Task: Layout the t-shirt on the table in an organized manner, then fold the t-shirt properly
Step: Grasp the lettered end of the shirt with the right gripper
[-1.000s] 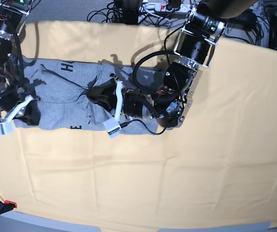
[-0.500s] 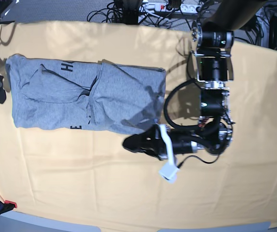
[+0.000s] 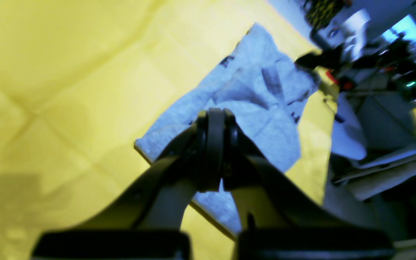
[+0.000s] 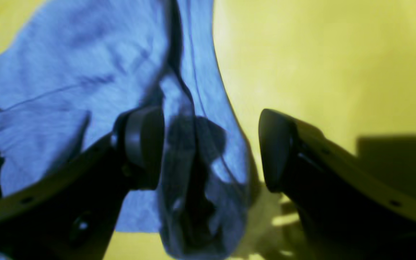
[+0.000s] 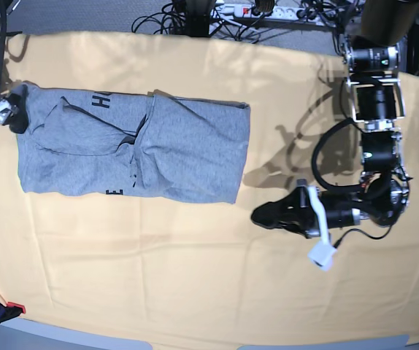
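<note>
While the left gripper (image 5: 262, 216) hovers pinched shut and empty over bare cloth near the table's (image 5: 195, 277) middle, the right gripper (image 4: 211, 148) stands wide at the far-left corner, straddling a bunched corner of the t-shirt (image 5: 133, 146) without clamping it. Layout looks done: the shirt lies in a long, creased rectangle along the far-left edge, partway folded by the look of it. No containers appear.

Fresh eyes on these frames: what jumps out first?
The grey t-shirt, folded into a rough rectangle with black lettering peeking out, lies at the far left of the yellow table. The left gripper, shut, hangs off its right edge; the right gripper, open, sits at its far-left corner.
</note>
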Robot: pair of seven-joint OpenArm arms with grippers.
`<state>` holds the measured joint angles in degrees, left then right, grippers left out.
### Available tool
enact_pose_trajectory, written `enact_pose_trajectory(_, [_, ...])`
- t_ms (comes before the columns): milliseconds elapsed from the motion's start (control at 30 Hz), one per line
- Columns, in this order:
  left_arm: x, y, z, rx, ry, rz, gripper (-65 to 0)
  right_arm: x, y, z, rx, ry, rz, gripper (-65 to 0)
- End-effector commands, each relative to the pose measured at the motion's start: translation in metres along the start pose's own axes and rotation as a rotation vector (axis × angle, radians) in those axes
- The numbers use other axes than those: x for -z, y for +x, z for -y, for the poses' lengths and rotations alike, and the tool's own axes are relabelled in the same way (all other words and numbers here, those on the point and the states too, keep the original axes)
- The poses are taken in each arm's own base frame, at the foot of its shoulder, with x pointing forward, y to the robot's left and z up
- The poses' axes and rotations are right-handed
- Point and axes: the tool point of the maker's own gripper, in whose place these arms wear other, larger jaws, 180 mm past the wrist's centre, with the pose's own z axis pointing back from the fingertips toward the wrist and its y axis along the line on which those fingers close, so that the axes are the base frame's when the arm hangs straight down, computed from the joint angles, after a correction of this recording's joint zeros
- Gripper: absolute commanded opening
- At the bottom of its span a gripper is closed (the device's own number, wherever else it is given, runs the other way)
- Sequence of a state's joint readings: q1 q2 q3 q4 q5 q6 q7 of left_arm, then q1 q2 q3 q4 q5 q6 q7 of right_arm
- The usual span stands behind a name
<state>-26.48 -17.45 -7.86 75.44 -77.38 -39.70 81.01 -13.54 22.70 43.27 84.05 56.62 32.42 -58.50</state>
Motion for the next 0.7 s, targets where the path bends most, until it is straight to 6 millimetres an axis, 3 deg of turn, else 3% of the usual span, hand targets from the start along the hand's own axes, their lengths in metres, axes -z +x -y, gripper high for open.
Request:
enact_pose_trajectory(0, [-0.008, 0.023, 0.005, 0.046, -0.012, 0.052, -65.0, -0.001, 0.014, -0.004, -0.01, 0.033, 0.028, -22.6])
enact_pose_trajectory(233, [-0.04, 0.021, -0.009, 0.058, 0.055, 0.02, -65.0, 0.016, -0.01, -0.011, 0.123, 0.178, -0.03, -22.6])
enact_pose_trajectory(333, [-0.047, 0.022, -0.011, 0.061, 0.068, 0.015, -65.0, 0.016, -0.026, -0.026, 0.175, 0.299, -0.068, -22.6])
enact_pose_trajectory(467, [-0.049, 0.021, -0.012, 0.061, 0.072, 0.012, -65.0, 0.014, -0.036, -0.049, 0.2, 0.419, -0.127, -22.6])
enact_pose_trajectory(667, [-0.049, 0.021, -0.012, 0.061, 0.072, 0.013, -65.0, 0.024, -0.039, -0.068, 0.176, 0.473, -0.165, -22.8])
